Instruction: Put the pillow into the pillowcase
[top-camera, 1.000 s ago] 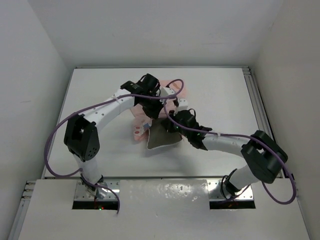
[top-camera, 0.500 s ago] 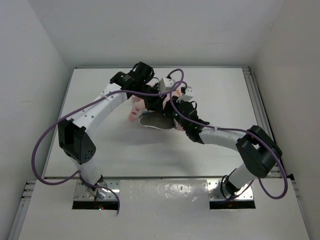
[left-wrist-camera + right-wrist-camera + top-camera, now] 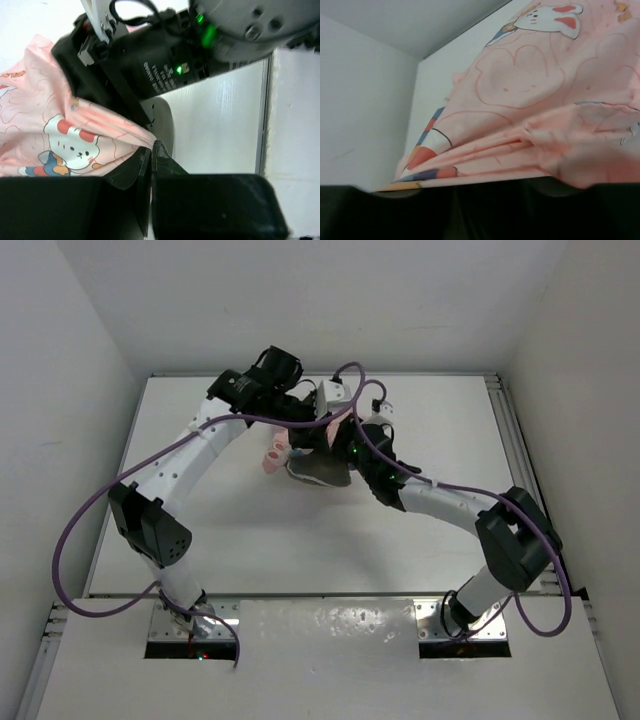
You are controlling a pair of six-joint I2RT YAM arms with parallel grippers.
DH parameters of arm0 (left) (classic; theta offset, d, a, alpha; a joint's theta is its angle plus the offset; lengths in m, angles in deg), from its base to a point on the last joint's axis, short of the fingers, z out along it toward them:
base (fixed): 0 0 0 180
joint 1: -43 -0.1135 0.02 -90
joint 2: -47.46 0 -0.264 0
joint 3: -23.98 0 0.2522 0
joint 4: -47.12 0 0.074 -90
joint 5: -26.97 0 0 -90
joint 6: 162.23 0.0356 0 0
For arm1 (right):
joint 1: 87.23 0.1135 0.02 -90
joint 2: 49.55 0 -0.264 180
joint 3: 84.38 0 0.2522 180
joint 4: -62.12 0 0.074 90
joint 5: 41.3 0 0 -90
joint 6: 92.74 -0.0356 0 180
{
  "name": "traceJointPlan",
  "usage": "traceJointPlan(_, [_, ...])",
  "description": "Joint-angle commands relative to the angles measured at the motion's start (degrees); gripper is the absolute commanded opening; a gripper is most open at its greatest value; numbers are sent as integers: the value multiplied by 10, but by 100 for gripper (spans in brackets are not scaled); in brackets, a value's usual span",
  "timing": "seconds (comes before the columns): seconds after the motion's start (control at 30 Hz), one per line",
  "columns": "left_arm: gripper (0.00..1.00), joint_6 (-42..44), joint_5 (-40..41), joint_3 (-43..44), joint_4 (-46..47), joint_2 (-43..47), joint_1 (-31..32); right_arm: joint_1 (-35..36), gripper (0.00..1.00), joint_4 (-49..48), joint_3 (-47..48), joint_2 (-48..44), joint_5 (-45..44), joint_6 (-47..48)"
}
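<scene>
Pink printed cloth and grey cushion have travelled as 1 bundle. A second ago it lay around the middle of the bench (image 3: 200, 520), with the pillow (image 3: 318, 470) spread toward the near edge. Now it is held up above the bench, roughly centred between left and right, and it is more compact. Both arms have stretched farther out to carry it there.

From above, the pillowcase (image 3: 274, 453) shows only as a small pink bulge on the bundle's left side and a patch of pink between the grippers. Most of the olive-grey pillow is exposed beside it, under the 2 wrists, so the cushion looks barely inside the case, if at all.

The left gripper (image 3: 312, 435) is over the far side of the bundle. In its wrist view its jaws stand almost together at (image 3: 151, 170), and the pillowcase (image 3: 60, 130) hem runs down into the slit, so they appear clamped on that cloth.

The right gripper (image 3: 352, 452) presses in from the right. Its own view is filled by the draped pillowcase (image 3: 520, 85) over a dark mass, and I cannot tell how its jaws stand.

My reading is that this was a reposition or a shake, not an insertion, and the case's mouth is not visibly open to the pillow yet.
</scene>
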Motion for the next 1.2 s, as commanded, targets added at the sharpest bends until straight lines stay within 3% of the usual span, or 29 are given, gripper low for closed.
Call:
traceJointPlan(0.0, [0, -100, -102, 55, 3, 41, 18, -35, 50, 71, 87, 15, -16, 68])
traceJointPlan(0.07, [0, -170, 0, 81, 54, 34, 10, -36, 75, 117, 113, -1, 26, 117])
traceJointPlan(0.23, [0, -254, 183, 161, 100, 8, -3, -51, 99, 310, 194, -55, 50, 242])
traceJointPlan(0.37, [0, -276, 269, 200, 109, -8, -3, -74, 99, 399, 215, -123, 79, 288])
traceJointPlan(0.63, [0, -282, 263, 150, 120, -12, -3, -121, 99, 489, 208, -216, 37, 276])
traceJointPlan(0.73, [0, -282, 256, 151, 121, -12, -3, -136, 99, 507, 168, -216, 69, 247])
traceJointPlan(0.83, [0, -278, 243, 151, 119, -13, -3, -152, 99, 453, 94, -197, 168, 201])
traceJointPlan(0.93, [0, -267, 233, 136, 117, -11, -3, -158, 99, 377, 46, -156, 210, 160])
traceJointPlan(1.17, [0, -262, 219, 86, 140, -5, -2, -151, 99, 185, -3, -89, 229, 112])
